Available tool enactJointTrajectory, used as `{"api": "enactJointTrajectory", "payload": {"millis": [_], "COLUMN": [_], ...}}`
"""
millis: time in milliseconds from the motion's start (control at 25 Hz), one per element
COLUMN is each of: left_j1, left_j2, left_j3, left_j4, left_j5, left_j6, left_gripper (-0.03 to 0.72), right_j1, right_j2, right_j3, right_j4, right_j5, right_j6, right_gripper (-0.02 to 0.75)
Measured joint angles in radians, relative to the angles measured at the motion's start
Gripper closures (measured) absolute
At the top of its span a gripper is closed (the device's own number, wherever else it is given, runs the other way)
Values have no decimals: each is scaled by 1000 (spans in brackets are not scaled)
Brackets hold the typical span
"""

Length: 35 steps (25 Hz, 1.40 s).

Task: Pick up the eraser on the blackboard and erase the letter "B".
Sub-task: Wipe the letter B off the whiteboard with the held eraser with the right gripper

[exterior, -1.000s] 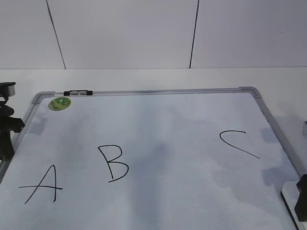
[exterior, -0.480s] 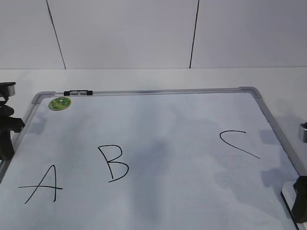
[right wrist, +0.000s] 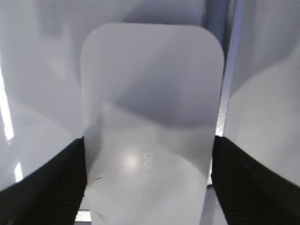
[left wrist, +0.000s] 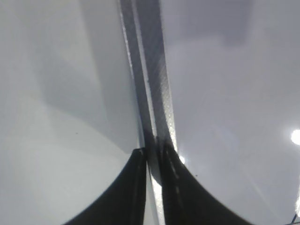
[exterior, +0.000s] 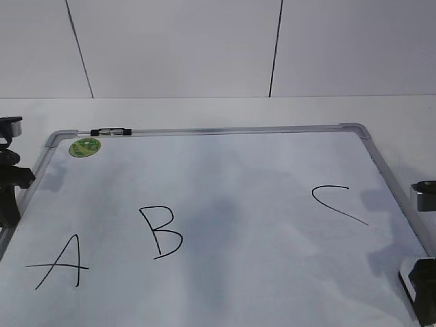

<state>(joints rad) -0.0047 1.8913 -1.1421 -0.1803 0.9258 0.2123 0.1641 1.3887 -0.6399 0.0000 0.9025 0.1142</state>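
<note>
The blackboard is a white board in a grey frame, lying flat. The letter "B" is black, left of the middle. The eraser is a white rounded block with faint grey lettering, and fills the right wrist view. My right gripper has a black finger against each long side of it. In the exterior view the eraser and right gripper sit at the board's lower right corner. My left gripper is shut and empty over the board's left frame.
A black "A" is left of the B and a "C" is at the right. A round green sticker and a small black clip are at the board's top left. The left arm stands at the left edge.
The right arm has come further into view at the right edge, but the eraser has not moved. The left arm has not moved.
</note>
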Motion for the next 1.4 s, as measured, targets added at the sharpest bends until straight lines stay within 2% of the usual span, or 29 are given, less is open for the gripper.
{"api": "enactJointTrajectory", "payload": {"millis": [320,1040,1400], "left_j1": [0,0,0], "left_j2": [0,0,0], "left_j3": [0,0,0], "left_j4": [0,0,0], "left_j5": [0,0,0], "left_j6": [0,0,0], "left_gripper": [631,631,631], "right_j1": [0,0,0], "right_j2": [51,52,52], "right_j3": [0,0,0], "right_j4": [26,19,17], "right_j5": [0,-2,-2], "right_j6": [4,21,21], "right_gripper": [132,201,212]}}
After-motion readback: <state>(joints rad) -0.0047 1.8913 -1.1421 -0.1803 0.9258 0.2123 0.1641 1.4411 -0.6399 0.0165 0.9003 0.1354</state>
